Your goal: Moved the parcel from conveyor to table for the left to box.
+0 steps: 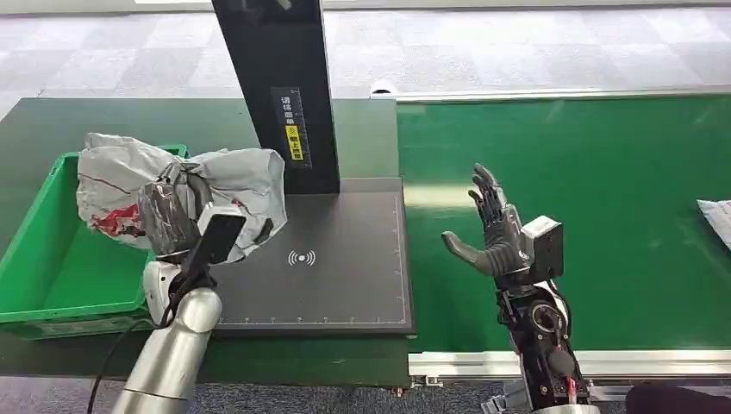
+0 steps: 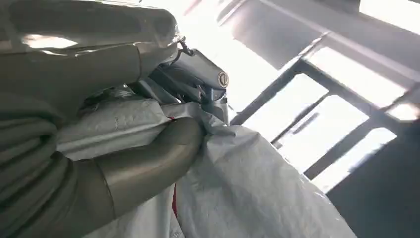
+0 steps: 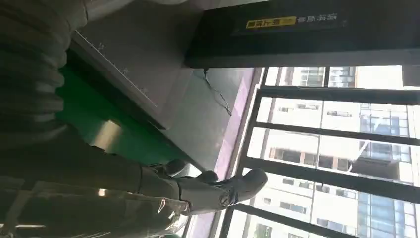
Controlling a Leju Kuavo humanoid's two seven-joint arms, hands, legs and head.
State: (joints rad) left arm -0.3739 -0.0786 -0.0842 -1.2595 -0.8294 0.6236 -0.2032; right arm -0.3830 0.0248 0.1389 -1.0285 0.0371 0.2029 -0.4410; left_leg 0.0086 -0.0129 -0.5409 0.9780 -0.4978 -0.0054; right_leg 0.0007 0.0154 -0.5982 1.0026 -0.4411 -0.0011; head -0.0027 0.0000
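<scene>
- The left hand [image 1: 170, 216] grips a crumpled grey plastic mailer parcel [image 1: 226, 185], with fingers wrapped into its folds; the parcel is held up off the surface.
- The parcel hangs across the right rim of a green plastic bin [image 1: 34, 224], part of it over the bin's inside and part over the left edge of the dark scanner pad [image 1: 345, 259].
- Red print shows on the parcel's left side, too creased to read.
- In the left wrist view the thick grey thumb [image 2: 148, 163] presses into the parcel's grey film [image 2: 247, 188], and a thin red mark runs along a fold near it.
- The scanner pad carries a white wireless-signal symbol [image 1: 301, 258] near its middle and a fine white ruled border along its edges.
- A black upright column [image 1: 284, 86] rises from the back of the pad. It bears a vertical line of white Chinese characters and below that a yellow label [image 1: 296, 141] with dark characters; I cannot read them for certain.
- The same yellow label [image 3: 270, 23] appears in the right wrist view, with white characters beside it, on the black column.
- The right hand [image 1: 493, 233] is raised over the green conveyor belt [image 1: 603, 190], palm facing the pad, fingers spread and holding nothing.
- Another pale parcel [image 1: 715, 220] lies on the belt at the far right edge, well apart from the right hand.
- Through the right wrist view, tall windows and pale buildings show beyond the hand's dark fingers [image 3: 237, 186].
</scene>
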